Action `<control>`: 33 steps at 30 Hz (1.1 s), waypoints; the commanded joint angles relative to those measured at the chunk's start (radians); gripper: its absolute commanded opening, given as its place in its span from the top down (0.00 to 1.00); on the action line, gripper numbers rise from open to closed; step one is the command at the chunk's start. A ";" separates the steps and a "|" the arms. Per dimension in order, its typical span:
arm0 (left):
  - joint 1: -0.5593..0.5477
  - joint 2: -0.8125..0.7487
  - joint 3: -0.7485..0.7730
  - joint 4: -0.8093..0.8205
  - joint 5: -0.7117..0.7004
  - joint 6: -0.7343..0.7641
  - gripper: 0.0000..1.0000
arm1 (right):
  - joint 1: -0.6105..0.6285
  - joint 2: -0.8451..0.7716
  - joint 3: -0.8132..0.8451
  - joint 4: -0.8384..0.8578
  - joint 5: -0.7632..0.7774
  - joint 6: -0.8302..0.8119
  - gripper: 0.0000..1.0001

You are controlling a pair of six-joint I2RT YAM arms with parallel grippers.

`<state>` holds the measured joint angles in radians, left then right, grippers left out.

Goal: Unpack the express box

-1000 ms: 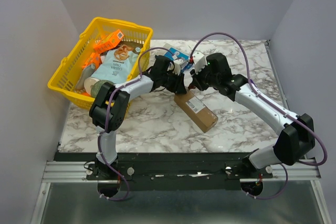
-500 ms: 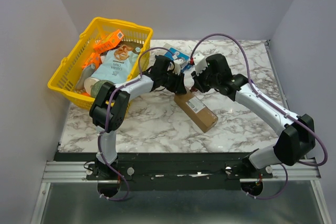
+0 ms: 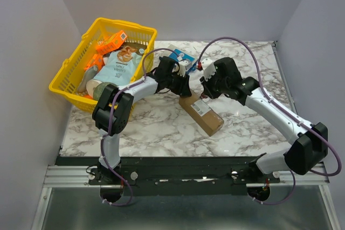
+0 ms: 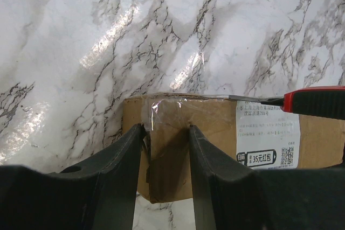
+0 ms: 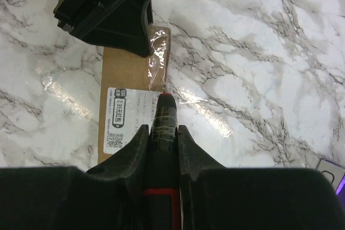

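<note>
The express box (image 3: 202, 110) lies slantwise near the middle of the worktop (image 3: 156, 130), label up. The left end effector (image 4: 166, 130) rests on its far end, fingers partly spread over the taped cardboard. The right end effector (image 5: 161, 129) pinches a red-and-black knife (image 5: 164, 111), whose blade touches the box's taped top edge.

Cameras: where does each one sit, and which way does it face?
Top external: above and behind, looking down at the white marble table, long brown cardboard box, left arm and right arm.
Left wrist: faces down at the box's taped end past the left gripper.
Right wrist: faces down along the right gripper, shut on a red-and-black knife.
Shared: both wrist views show the box's white label.
</note>
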<state>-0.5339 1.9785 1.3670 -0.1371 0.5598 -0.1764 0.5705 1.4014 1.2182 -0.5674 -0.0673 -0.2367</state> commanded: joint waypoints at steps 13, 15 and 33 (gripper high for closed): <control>-0.008 0.102 -0.029 -0.157 -0.104 0.052 0.61 | -0.014 -0.068 -0.028 -0.204 0.024 0.025 1.00; -0.008 0.103 -0.029 -0.157 -0.103 0.054 0.61 | -0.014 -0.065 -0.025 -0.212 0.018 0.022 1.00; -0.008 0.108 -0.023 -0.160 -0.110 0.057 0.61 | -0.031 -0.117 -0.009 -0.345 0.009 0.014 1.00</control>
<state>-0.5339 1.9888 1.3876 -0.1589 0.5617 -0.1734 0.5476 1.3128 1.1995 -0.8394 -0.0422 -0.2287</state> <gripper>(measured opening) 0.455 0.281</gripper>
